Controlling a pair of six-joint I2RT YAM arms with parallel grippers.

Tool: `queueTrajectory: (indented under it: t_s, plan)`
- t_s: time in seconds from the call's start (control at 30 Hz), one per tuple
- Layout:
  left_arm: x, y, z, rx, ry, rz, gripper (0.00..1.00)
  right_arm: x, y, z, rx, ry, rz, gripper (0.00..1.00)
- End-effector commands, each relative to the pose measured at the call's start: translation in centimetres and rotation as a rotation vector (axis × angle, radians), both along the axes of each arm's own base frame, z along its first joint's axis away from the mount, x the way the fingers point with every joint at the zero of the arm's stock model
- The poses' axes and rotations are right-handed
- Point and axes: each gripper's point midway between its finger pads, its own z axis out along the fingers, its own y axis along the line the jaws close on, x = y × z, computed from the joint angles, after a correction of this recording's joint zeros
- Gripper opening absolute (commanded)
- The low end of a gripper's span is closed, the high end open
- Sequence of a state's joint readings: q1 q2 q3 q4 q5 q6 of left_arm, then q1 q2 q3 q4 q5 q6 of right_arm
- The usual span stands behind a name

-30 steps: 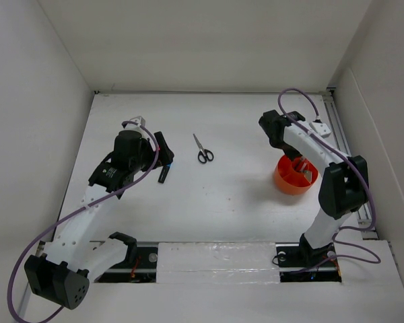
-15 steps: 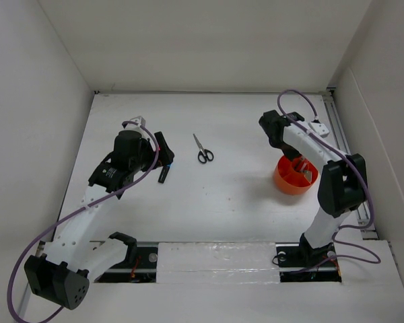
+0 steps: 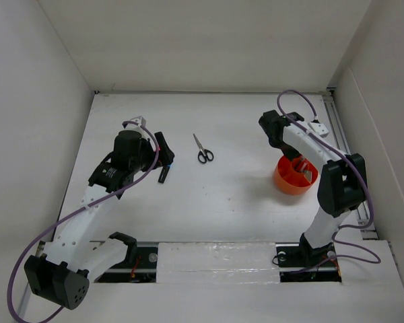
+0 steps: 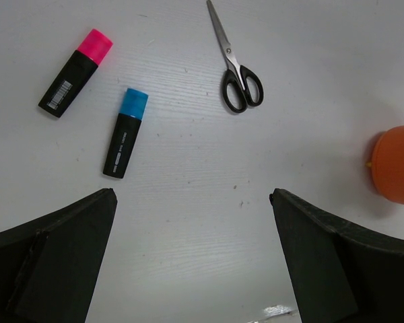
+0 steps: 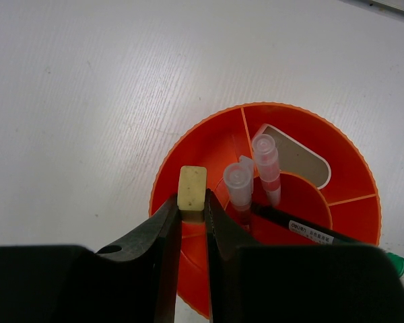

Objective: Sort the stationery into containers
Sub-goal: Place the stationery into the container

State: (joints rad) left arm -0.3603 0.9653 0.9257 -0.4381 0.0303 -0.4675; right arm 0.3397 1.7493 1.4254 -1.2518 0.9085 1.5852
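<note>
My right gripper (image 5: 192, 203) is shut on the tiny tan eraser (image 5: 192, 188) and holds it above the far part of the round orange cup (image 5: 188, 155). The cup also shows in the top view (image 3: 286, 182). Inside its dividers stand two clear-capped red pens (image 5: 266, 168), a dark pen (image 5: 310, 232) and a pinkish-white piece (image 5: 293, 158). My left gripper (image 4: 192, 195) is open and empty above the table, also seen from the top (image 3: 163, 161). Ahead of it lie a blue-black marker (image 4: 125, 132), a pink-black marker (image 4: 75, 73) and black-handled scissors (image 4: 236, 70), which the top view shows mid-table (image 3: 203, 149).
White walls (image 3: 54, 101) enclose the table on the left, back and right. A metal rail (image 3: 337, 128) runs along the right edge. A green tip (image 5: 394, 263) pokes out beside the cup's right rim. Purple cables loop off both arms.
</note>
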Motion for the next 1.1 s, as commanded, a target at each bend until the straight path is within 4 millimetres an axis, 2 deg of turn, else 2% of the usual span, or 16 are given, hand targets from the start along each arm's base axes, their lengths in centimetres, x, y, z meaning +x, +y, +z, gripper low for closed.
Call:
queueTrajectory:
  t_s: [0.0,0.07,0.3,0.4,0.83,0.93,1.07]
  plan:
    - [0.0,-0.4,1.2,-0.014,-0.049,-0.027,0.99,0.3,-0.2,0.2,-0.008,-0.014,-0.004,0.11]
    - [0.0,-0.4,1.2,-0.014,-0.049,-0.027,0.99,0.3,-0.2,0.2,-0.008,-0.014,-0.004,0.17]
    - [0.0,-0.4,1.2,-0.014,-0.049,-0.027,0.99,0.4,-0.2,0.2,-0.005,-0.021,-0.01,0.21]
    - [0.0,-0.4,1.2,-0.014,-0.049,-0.027,0.99,0.4,-0.2,0.2,-0.005,-0.021,-0.01,0.32]
    - [-0.1,-0.3,1.5,-0.017,-0.058,-0.027,0.99,0.6,-0.2,0.2,-0.008,-0.013,-0.003,0.32]
    - [-0.1,-0.3,1.5,-0.017,-0.058,-0.027,0.99,1.3,0.4,0.5,-0.009,-0.013,0.031,0.31]
    - [0.0,-0.2,1.5,-0.013,-0.06,-0.019,0.99,2.9,1.8,1.9,0.005,-0.057,0.076,0.31]
